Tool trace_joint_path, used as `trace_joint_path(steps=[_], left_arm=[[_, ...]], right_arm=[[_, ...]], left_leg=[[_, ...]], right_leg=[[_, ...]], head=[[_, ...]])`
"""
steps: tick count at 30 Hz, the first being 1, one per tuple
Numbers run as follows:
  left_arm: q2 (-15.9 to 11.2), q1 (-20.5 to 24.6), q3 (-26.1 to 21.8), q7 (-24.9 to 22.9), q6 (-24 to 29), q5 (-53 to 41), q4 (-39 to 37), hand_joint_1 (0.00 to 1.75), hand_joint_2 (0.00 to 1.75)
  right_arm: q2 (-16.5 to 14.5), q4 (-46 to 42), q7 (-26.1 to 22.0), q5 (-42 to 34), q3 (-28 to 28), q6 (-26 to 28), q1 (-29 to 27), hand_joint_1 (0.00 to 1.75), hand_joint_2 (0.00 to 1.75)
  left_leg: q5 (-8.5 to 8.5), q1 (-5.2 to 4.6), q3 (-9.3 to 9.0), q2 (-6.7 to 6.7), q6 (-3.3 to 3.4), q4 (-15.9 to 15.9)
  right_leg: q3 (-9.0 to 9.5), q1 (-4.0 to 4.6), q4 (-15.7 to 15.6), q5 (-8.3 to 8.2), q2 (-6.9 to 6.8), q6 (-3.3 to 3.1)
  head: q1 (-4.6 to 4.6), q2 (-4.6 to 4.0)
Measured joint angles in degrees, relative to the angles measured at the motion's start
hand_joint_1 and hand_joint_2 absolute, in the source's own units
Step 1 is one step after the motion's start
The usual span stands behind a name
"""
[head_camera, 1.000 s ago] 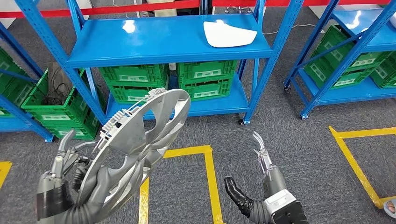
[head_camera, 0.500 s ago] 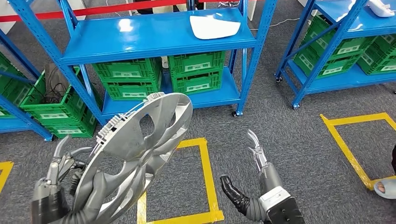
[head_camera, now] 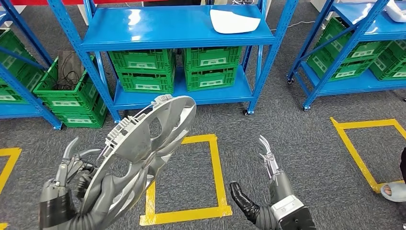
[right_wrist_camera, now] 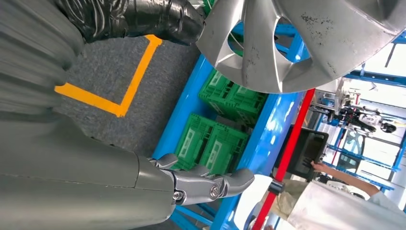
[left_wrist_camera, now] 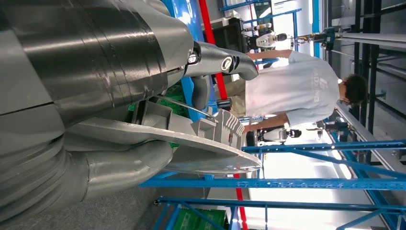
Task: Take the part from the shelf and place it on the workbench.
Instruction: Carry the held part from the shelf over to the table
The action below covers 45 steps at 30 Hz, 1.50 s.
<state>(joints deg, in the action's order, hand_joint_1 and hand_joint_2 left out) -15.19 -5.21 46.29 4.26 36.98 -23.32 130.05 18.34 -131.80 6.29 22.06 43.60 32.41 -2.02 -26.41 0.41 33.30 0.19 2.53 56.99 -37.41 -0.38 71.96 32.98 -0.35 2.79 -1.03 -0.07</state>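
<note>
A silver wheel cover [head_camera: 139, 158] is held up at the lower left of the head view, tilted on edge, and my left hand [head_camera: 72, 177] grips its rim from the left. The left wrist view shows the cover [left_wrist_camera: 191, 148] edge-on with my fingers [left_wrist_camera: 220, 62] curled behind it. My right hand [head_camera: 261, 184] is open in the lower middle, thumb and fingers spread, holding nothing. Its fingers [right_wrist_camera: 206, 184] show in the right wrist view, with the cover [right_wrist_camera: 297, 38] above them. The blue shelf [head_camera: 177, 28] stands ahead.
A white part [head_camera: 234, 21] lies on the shelf top. Green crates [head_camera: 177, 72] fill the lower shelf; more blue racks stand left and right [head_camera: 354, 52]. Yellow tape squares [head_camera: 191, 177] mark the grey carpet. A person's slippered foot [head_camera: 393, 190] is at the right edge, and a person in a white shirt [left_wrist_camera: 292, 91] stands beyond the shelf.
The whole view has shifted as the camera moved; the shelf now sits a little farther away and to the right. The cover stays in my left hand and the right hand stays open.
</note>
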Motion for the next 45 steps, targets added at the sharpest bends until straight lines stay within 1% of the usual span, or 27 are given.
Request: trace_joint_path(steps=[2, 4, 5, 7, 8, 9, 10, 12, 13, 14, 15, 17, 18, 19, 21, 23, 27, 28, 29, 30, 31, 33, 35, 40, 42, 44, 45], left_arm=[[0.01, -0.02, 0.01, 0.00, 0.00, 0.00, 0.01, 1.75, 1.75], [0.01, -0.01, 0.01, 0.01, 0.00, 0.00, 0.02, 1.75, 1.75], [0.01, -0.02, 0.00, 0.02, 0.00, -0.01, 0.03, 1.75, 1.75], [-0.01, -0.02, 0.01, 0.02, 0.00, -0.01, 0.04, 1.75, 1.75], [-0.02, -0.02, 0.02, 0.02, 0.00, -0.01, 0.05, 1.75, 1.75], [-0.04, -0.03, 0.03, 0.02, 0.00, -0.01, 0.07, 1.75, 1.75], [-0.07, -0.03, 0.04, 0.02, 0.00, -0.01, 0.09, 1.75, 1.75], [-0.13, -0.05, 0.09, 0.02, 0.01, 0.01, 0.13, 1.75, 1.75], [-0.15, -0.06, 0.13, 0.01, 0.01, 0.01, 0.13, 1.75, 1.75], [-0.16, -0.06, 0.17, 0.01, 0.01, 0.02, 0.13, 1.75, 1.75], [-0.18, -0.06, 0.22, 0.00, 0.02, 0.02, 0.13, 1.75, 1.75], [-0.21, -0.03, 0.30, 0.00, 0.02, 0.02, 0.13, 1.75, 1.75], [-0.22, -0.03, 0.32, -0.01, 0.02, 0.02, 0.14, 1.75, 1.75], [-0.23, -0.02, 0.34, -0.05, 0.02, 0.02, 0.14, 1.75, 1.75], [-0.24, -0.03, 0.35, -0.22, 0.02, 0.03, 0.15, 1.75, 1.75], [-0.24, 0.00, 0.36, -0.37, 0.02, 0.13, 0.15, 1.75, 1.75], [-0.17, 0.02, 0.40, -0.46, -0.11, 0.46, 0.13, 1.75, 1.75], [-0.17, 0.02, 0.41, -0.48, -0.16, 0.52, 0.13, 1.75, 1.75], [-0.17, 0.03, 0.42, -0.49, -0.19, 0.57, 0.13, 1.75, 1.75], [-0.17, 0.03, 0.42, -0.49, -0.21, 0.60, 0.13, 1.75, 1.75], [-0.17, 0.02, 0.42, -0.50, -0.21, 0.63, 0.13, 1.75, 1.75], [-0.17, 0.06, 0.43, -0.50, -0.22, 0.67, 0.13, 1.75, 1.75], [-0.17, 0.11, 0.44, -0.50, -0.22, 0.69, 0.13, 1.75, 1.75], [-0.17, 0.14, 0.44, -0.46, -0.24, 0.66, 0.13, 1.75, 1.75], [-0.15, 0.14, 0.45, -0.44, -0.27, 0.68, 0.14, 1.75, 1.75], [-0.13, 0.27, 0.49, -0.38, -0.33, 0.72, 0.12, 1.75, 1.75], [-0.11, 0.37, 0.50, -0.36, -0.36, 0.73, 0.09, 1.75, 1.75]], right_arm=[[0.00, -0.01, 0.00, -0.01, 0.01, 0.00, 0.05, 0.00, 1.75], [0.00, -0.03, -0.02, 0.00, 0.02, 0.00, 0.15, 0.00, 1.75], [0.00, -0.04, -0.03, 0.01, 0.02, 0.00, 0.19, 0.00, 1.75], [-0.01, -0.04, -0.04, 0.02, 0.02, 0.00, 0.17, 0.00, 1.75], [-0.04, -0.04, -0.04, 0.02, 0.03, 0.00, 0.19, 0.00, 1.75], [-0.08, -0.03, -0.04, 0.01, 0.03, 0.00, 0.21, 0.00, 1.75], [-0.12, -0.03, -0.04, 0.01, 0.04, 0.00, 0.21, 0.00, 1.75], [-0.17, -0.01, -0.04, -0.01, 0.04, -0.01, 0.17, 0.00, 1.75], [-0.19, 0.01, -0.04, -0.01, 0.05, -0.01, 0.14, 0.00, 1.75], [-0.21, 0.03, -0.04, -0.01, 0.05, -0.02, 0.12, 0.00, 1.75], [-0.22, 0.04, -0.04, -0.01, 0.06, -0.02, 0.11, 0.00, 1.75], [-0.22, 0.07, -0.04, -0.01, 0.07, -0.02, 0.08, 0.00, 1.75], [-0.23, 0.07, -0.11, -0.08, 0.07, -0.02, 0.09, 0.00, 1.31], [-0.24, 0.07, -0.33, -0.29, 0.07, -0.02, 0.10, 0.00, 0.87], [-0.25, 0.07, -1.24, -0.87, 0.07, -0.05, 0.13, 0.00, 0.00], [-0.27, 0.07, -2.13, -1.13, 0.08, -0.15, 0.16, 0.00, 0.00], [-0.30, -0.05, -2.71, -0.51, 0.13, -0.28, 0.10, 0.00, 0.00], [-0.30, -0.07, -2.75, -0.38, 0.14, -0.28, 0.03, 0.00, 0.00], [-0.31, -0.09, -2.79, -0.28, 0.16, -0.28, -0.04, 0.00, 0.00], [-0.31, -0.11, -2.80, -0.23, 0.18, -0.28, -0.10, 0.00, 0.00], [-0.31, -0.13, -2.80, -0.20, 0.19, -0.28, -0.13, 0.00, 0.00], [-0.31, -0.16, -2.81, -0.16, 0.21, -0.28, -0.16, 0.00, 0.00], [-0.31, -0.17, -2.86, -0.24, 0.23, -0.28, -0.17, 0.00, 0.00], [-0.31, -0.18, -3.68, -1.93, 0.26, -0.28, -0.17, 0.00, 0.00], [-0.35, -0.20, -4.02, -2.52, 0.27, -0.23, -0.24, 0.00, 0.00], [-0.39, -0.23, -4.49, -3.07, 0.30, -0.11, -0.42, 0.00, 0.00], [-0.39, -0.24, -4.65, -3.30, 0.31, -0.07, -0.53, 0.00, 0.00]], left_leg=[[0.81, -0.22, 1.06, -0.02, -0.10, 0.24], [1.63, -0.32, 1.66, 0.06, -0.47, 0.32], [2.05, -0.28, 1.82, 0.14, -0.79, 0.26], [2.67, -0.15, 1.94, 0.24, -1.46, 0.11], [2.24, -0.09, 2.21, 0.18, -1.78, 0.38], [0.84, -0.04, 2.73, 0.10, -2.05, 1.54], [-1.43, 0.08, 3.56, 0.02, -2.30, 3.87], [-6.37, 0.38, 5.60, -0.05, -2.87, 10.91], [-7.59, 0.55, 6.17, -0.04, -3.11, 13.90], [-7.67, 0.70, 5.99, -0.04, -3.31, 15.26], [-6.73, 0.83, 4.66, -0.03, -3.46, 14.30], [-4.39, 1.04, -0.58, -0.04, -3.65, 6.97], [-3.69, 0.99, -3.15, -0.12, -3.53, 3.21], [-3.51, 0.91, -4.68, -0.20, -3.32, 0.65], [-3.50, 0.59, -5.06, -0.36, -2.50, -0.51], [-3.37, 0.53, -4.28, -0.29, -1.73, -0.74], [-3.77, 0.45, -4.05, -0.20, -1.46, -1.03], [-3.43, 0.40, -4.03, -0.18, -1.23, -1.05], [-3.14, 0.32, -3.96, -0.17, -1.04, -1.04], [-2.91, 0.19, -3.90, -0.16, -0.86, -1.01], [-2.76, 0.06, -3.85, -0.16, -0.79, -0.99], [-2.58, -0.13, -3.82, -0.16, -0.70, -0.89], [-2.36, -0.17, -3.85, -0.16, -0.65, -0.83], [-2.31, -0.23, -3.89, -0.16, -0.66, -0.94], [-1.80, -0.06, -4.56, -0.09, -0.25, -2.09], [-0.89, 0.30, -5.77, 0.18, 0.30, -4.00], [-0.56, 0.47, -6.12, 0.37, 0.37, -4.53]], right_leg=[[5.24, 0.33, -7.44, -2.35, -0.03, -0.92], [9.57, 0.71, -14.29, -2.45, -0.08, -1.73], [10.24, 0.91, -15.90, -2.13, -0.09, -2.04], [9.87, 0.93, -16.86, -2.90, -0.09, -2.55], [9.70, 0.81, -17.29, -3.44, -0.15, -2.86], [9.55, 0.63, -17.70, -4.02, -0.24, -3.18], [9.41, 0.48, -17.90, -4.54, -0.32, -3.38], [8.56, 0.46, -17.73, -5.46, -0.36, -3.61], [8.01, 0.45, -17.56, -5.93, -0.36, -3.54], [7.35, 0.40, -17.36, -6.36, -0.35, -3.42], [6.70, 0.31, -17.13, -6.71, -0.32, -3.24], [5.59, 0.06, -16.43, -7.15, -0.27, -2.77], [5.04, -0.01, -16.02, -7.31, -0.22, -2.45], [4.60, -0.03, -15.65, -7.47, -0.20, -2.09], [4.02, -0.05, -15.33, -7.93, -0.15, -1.27], [3.49, -0.15, -15.23, -7.81, -0.13, -0.64], [3.18, -0.15, -15.26, -3.05, -0.16, -1.24], [3.20, -0.15, -15.28, -2.88, -0.12, -1.40], [3.19, -0.17, -15.41, -3.70, -0.08, -1.72], [3.24, -0.22, -15.69, -5.54, -0.02, -2.15], [3.42, -0.30, -15.92, -7.20, 0.05, -2.23], [3.66, -0.52, -16.40, -9.70, 0.11, -1.12], [3.48, -0.64, -16.54, -9.92, 0.12, -0.09], [3.31, -0.66, -16.66, -9.91, 0.12, -0.03], [3.47, -0.69, -16.98, -9.89, 0.13, 0.34], [2.45, -0.69, -14.76, -8.17, 0.21, 0.54], [1.08, -0.79, -11.80, -6.47, 0.26, 0.44]], head=[[-0.28, 0.00], [-0.33, 0.00], [-0.33, 0.00], [-0.38, 0.00], [-0.33, 0.00], [-0.11, 0.00], [0.22, 0.00], [0.94, 0.00], [1.19, 0.00], [1.37, 0.00], [1.50, 0.00], [1.74, 0.00], [1.88, 0.00], [1.98, 0.00], [2.00, 0.00], [1.85, 0.00], [0.85, 0.00], [0.65, 0.00], [0.39, 0.00], [0.14, 0.00], [-0.03, 0.00], [-0.13, 0.00], [-0.17, 0.00], [-0.13, 0.00], [0.03, 0.00], [0.04, 0.00], [-0.11, 0.00]])
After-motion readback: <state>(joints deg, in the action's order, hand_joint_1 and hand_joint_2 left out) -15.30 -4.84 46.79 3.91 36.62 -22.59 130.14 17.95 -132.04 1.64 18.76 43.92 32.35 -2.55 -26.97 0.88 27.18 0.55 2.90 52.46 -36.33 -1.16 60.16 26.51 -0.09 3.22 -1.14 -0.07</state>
